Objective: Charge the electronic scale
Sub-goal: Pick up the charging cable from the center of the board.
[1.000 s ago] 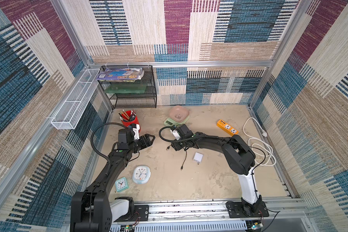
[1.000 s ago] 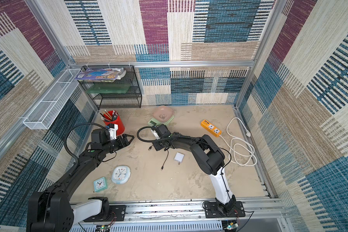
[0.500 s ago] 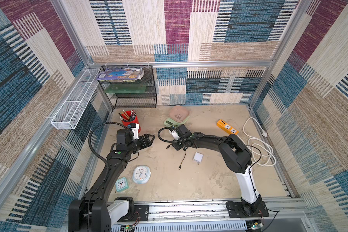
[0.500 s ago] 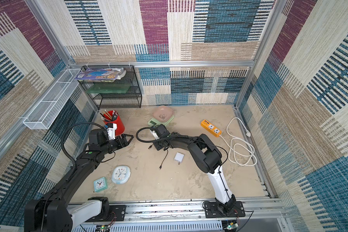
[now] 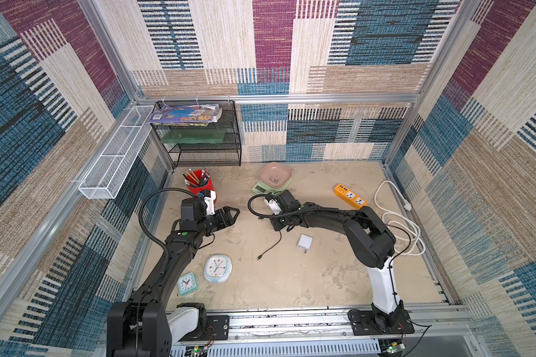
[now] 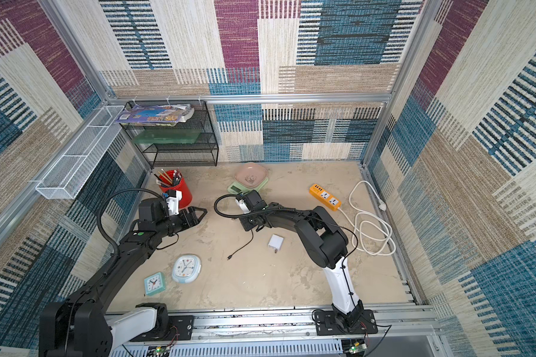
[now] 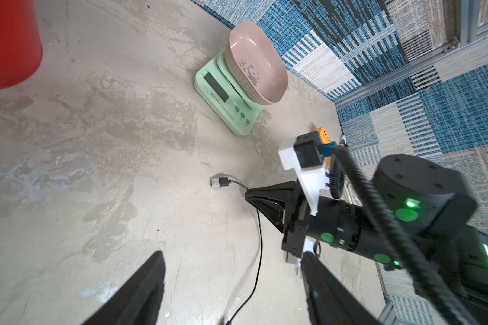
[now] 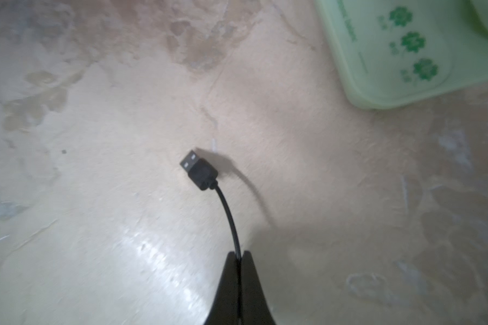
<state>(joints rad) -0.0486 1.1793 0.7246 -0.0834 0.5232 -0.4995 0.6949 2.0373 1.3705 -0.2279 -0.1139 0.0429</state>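
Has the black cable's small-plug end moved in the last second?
Yes: the small-plug end slid toward the round clock, away from the white charger.

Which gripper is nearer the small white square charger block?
Right. The right gripper, shut on the black USB cable, is close beside the white charger block; open left gripper is beyond the cable.

no readable text; electronic scale [image 7: 229, 110] print blurred

mint-green electronic scale [image 7: 234, 115], lying flat, pink panda tray [image 7: 255, 64] on top, display [image 7: 216, 87] dark
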